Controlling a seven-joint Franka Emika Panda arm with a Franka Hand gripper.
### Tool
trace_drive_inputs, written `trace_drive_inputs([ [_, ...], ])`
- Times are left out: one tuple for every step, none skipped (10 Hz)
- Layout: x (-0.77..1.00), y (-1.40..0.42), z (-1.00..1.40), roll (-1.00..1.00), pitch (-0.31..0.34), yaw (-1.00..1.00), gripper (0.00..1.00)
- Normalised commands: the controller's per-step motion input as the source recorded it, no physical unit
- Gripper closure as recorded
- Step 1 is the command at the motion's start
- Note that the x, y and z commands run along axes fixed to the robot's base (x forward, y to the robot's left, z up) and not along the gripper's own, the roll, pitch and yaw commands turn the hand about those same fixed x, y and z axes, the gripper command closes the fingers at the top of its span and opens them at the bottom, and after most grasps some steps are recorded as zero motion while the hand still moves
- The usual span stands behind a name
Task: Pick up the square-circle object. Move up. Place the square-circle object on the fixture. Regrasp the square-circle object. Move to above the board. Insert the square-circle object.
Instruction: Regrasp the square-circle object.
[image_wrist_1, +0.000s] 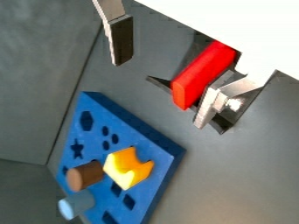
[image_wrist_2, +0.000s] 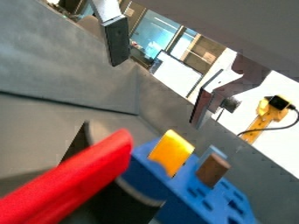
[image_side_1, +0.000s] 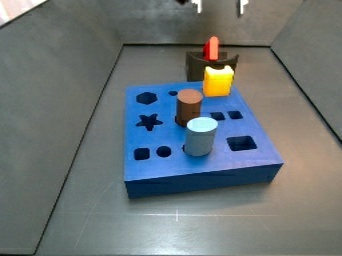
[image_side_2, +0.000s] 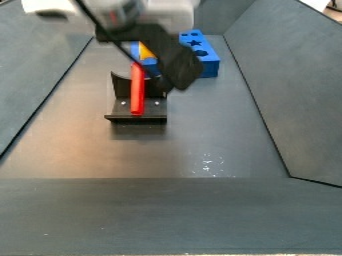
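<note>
Square-circle object (image_side_1: 211, 47) stands upright on the fixture (image_side_1: 199, 66), a bright red flat block rising out of the dark bracket at the far end of the tabletop (image_side_1: 160, 215); in a side view it shows as a red bar (image_side_2: 136, 88) leaning slightly in the bracket (image_side_2: 138, 108). No finger touches it. The gripper (image_wrist_1: 176, 70) hangs above it with its jaws open: in both wrist views the two silver plates with dark pads stand well apart, one finger (image_wrist_1: 115, 37) to one side and the other finger (image_wrist_1: 219, 98) to the other, with the red block (image_wrist_1: 204, 74) lying below the gap between them. In a side view only the fingertips (image_side_1: 199, 6) show at the upper edge, above the fixture and clear of the block.

Just in front of the fixture lies the board (image_side_1: 201, 165), a large blue slab with star, hexagon, round and square holes. Three pieces already stand in it: a yellow block (image_side_1: 218, 79) right beside the fixture and close to the red block, a brown cylinder (image_side_1: 189, 105) near the middle, and a pale blue cylinder (image_side_1: 199, 136) just in front of that. Grey walls (image_side_1: 74, 110) enclose the tabletop on both sides.
</note>
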Motion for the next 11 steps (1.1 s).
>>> trace_drive_inputs([
  [-0.11,-0.88,0.78,1.0,0.058,0.02,0.0],
  [-0.1,-0.84,0.63,1.0,0.055,0.02,0.0],
  [-0.11,-0.77,0.55,1.0,0.048,0.02,0.0],
  [-0.11,-0.53,0.24,1.0,0.035,0.02,0.0],
  [-0.1,-0.42,0.11,1.0,0.033,0.02,0.0],
  [-0.05,-0.2,0.02,1.0,0.03,0.02,0.0],
  [-0.04,-0.08,0.03,1.0,0.031,0.02,0.0],
  [-0.03,-0.02,0.02,1.0,0.03,0.02,0.0],
  [-0.03,-0.02,0.01,1.0,0.026,0.02,0.0],
  [-0.04,-0.01,0.02,1.0,0.022,0.02,0.0],
  [-0.05,-0.02,0.02,1.0,0.018,0.02,0.0],
])
